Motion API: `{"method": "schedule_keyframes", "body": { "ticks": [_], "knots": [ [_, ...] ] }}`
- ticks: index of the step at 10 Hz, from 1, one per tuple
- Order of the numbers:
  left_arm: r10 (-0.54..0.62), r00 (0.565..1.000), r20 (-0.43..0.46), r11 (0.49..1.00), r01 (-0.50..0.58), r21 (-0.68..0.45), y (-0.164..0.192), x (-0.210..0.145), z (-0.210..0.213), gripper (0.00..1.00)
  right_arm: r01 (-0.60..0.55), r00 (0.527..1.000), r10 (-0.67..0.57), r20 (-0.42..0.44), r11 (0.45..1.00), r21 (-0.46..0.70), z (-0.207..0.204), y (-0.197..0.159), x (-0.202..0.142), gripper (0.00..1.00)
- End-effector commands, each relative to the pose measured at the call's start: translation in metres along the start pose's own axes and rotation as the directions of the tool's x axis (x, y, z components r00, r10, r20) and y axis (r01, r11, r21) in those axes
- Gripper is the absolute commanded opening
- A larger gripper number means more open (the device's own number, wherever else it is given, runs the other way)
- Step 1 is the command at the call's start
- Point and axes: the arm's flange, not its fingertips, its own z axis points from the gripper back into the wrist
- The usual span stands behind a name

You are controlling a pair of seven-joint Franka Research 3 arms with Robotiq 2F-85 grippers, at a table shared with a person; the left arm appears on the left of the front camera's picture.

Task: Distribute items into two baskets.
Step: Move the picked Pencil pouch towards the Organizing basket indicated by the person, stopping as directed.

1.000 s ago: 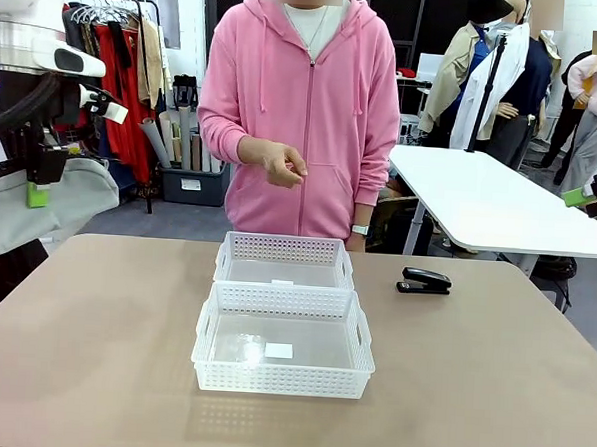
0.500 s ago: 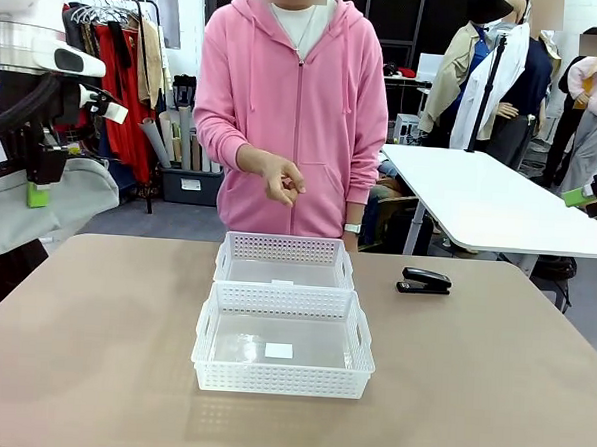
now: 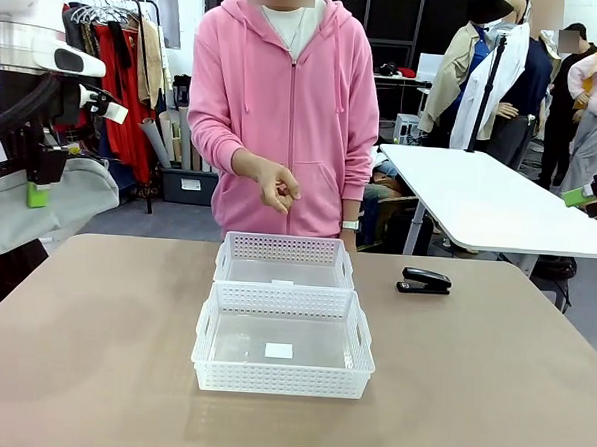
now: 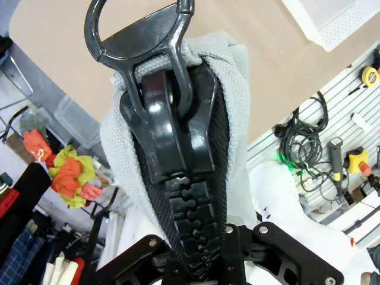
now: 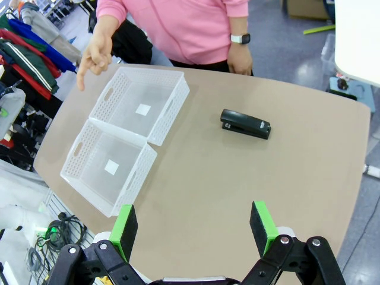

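So my left jaws are clamped on the ridged strap (image 4: 190,202) of the pouch (image 4: 234,107), apparently well above the counter (image 3: 491,374). My right jaws gape empty, with the stapler (image 5: 245,123) lying ahead of them. Next, I judge: carry the pouch over a basket (image 5: 175,110) and release.

Front view: our grey pouch (image 3: 70,197) runs off the left edge. Left wrist view: a white basket (image 4: 341,21) is cut off upper right; we cannot tell which.
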Motion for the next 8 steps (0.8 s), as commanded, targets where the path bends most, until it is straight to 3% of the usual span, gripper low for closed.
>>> {"method": "schedule_keyframes", "body": {
  "ticks": [1, 8],
  "knots": [
    [0.007, 1.0, -0.003, 1.0, -0.007, 0.008, -0.0005, -0.0003, 0.0005, 0.0, -0.004, 1.0, 0.004, 0.004, 1.0, 0.005, 0.0001, 0.0006, 0.0011, 1.0],
    [-0.016, 1.0, 0.011, 1.0, 0.016, -0.008, -0.0002, 0.0028, 0.0003, 0.0, -0.004, 1.0, 0.004, 0.004, 1.0, 0.005, 0.0001, 0.0006, 0.0011, 1.0]
  ]
}}
